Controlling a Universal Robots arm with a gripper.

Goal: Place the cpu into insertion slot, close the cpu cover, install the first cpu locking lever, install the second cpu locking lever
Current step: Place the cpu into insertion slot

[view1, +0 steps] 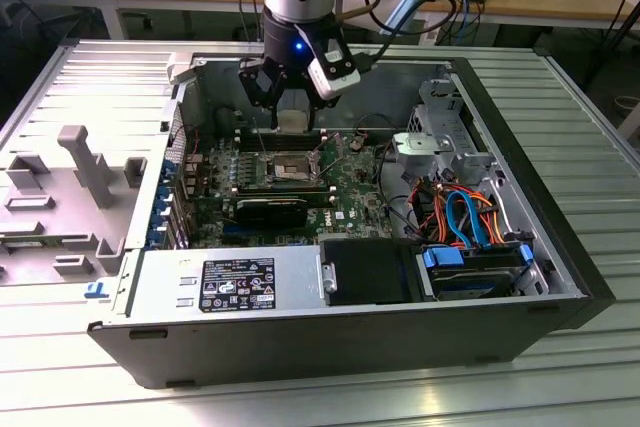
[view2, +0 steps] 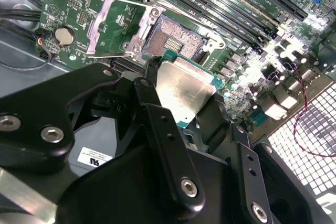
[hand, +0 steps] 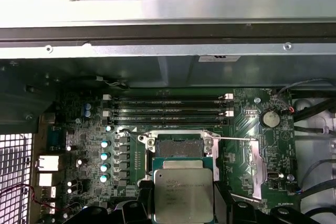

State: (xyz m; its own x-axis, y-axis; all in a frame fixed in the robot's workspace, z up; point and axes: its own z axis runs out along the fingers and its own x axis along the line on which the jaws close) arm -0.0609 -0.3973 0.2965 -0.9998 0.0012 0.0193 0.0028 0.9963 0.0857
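Cpu (hand: 184,195) in tool (view1: 292,117), above insertion slot (hand: 178,145)

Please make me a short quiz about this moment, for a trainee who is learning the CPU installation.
1. True or false: the cpu lies in the insertion slot.
2. The cpu cover is: A) shut over the slot, B) swung open, C) held by the arm.
3. Fill in: the gripper is shut on the ___.
Key: 1 false; 2 B; 3 cpu.
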